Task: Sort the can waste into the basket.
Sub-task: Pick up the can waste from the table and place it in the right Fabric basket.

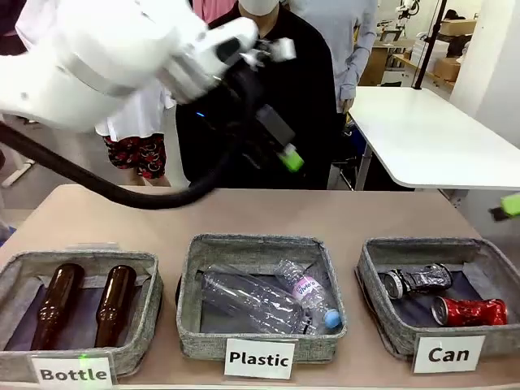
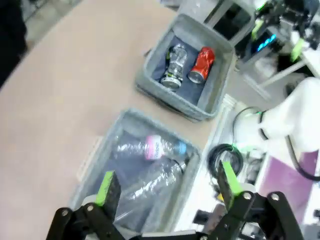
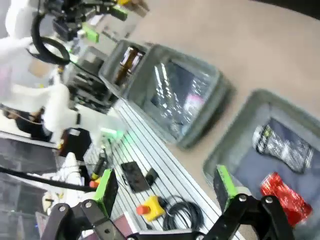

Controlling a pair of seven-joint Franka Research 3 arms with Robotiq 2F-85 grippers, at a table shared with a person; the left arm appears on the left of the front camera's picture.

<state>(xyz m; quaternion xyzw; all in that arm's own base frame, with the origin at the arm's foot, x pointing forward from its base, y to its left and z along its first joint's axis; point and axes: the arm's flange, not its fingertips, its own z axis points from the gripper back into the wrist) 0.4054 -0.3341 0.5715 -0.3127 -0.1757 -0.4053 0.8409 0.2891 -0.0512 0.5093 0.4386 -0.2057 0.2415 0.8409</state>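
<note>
The basket (image 1: 388, 325) labelled "Can" stands at the table's front right. Both pieces of can waste lie inside it: a dark crushed can (image 1: 418, 280) with silver ends at the back and a shiny red crushed can (image 1: 470, 311) in front. My left gripper (image 1: 286, 154) hangs high over the table's far middle, open and empty. In the left wrist view my left gripper (image 2: 167, 182) spreads wide above the middle bin, with the red can (image 2: 201, 65) and dark can (image 2: 175, 65) farther off. My right gripper (image 3: 166, 184) is open and empty, up beside the basket (image 3: 227, 150).
A like bin labelled "Plastic" (image 1: 260, 345) with clear bottles sits at front centre. One labelled "Bottle" (image 1: 138, 341) with two brown glass bottles is at front left. A person in black stands at the far side. A white table (image 1: 422, 138) stands behind on the right.
</note>
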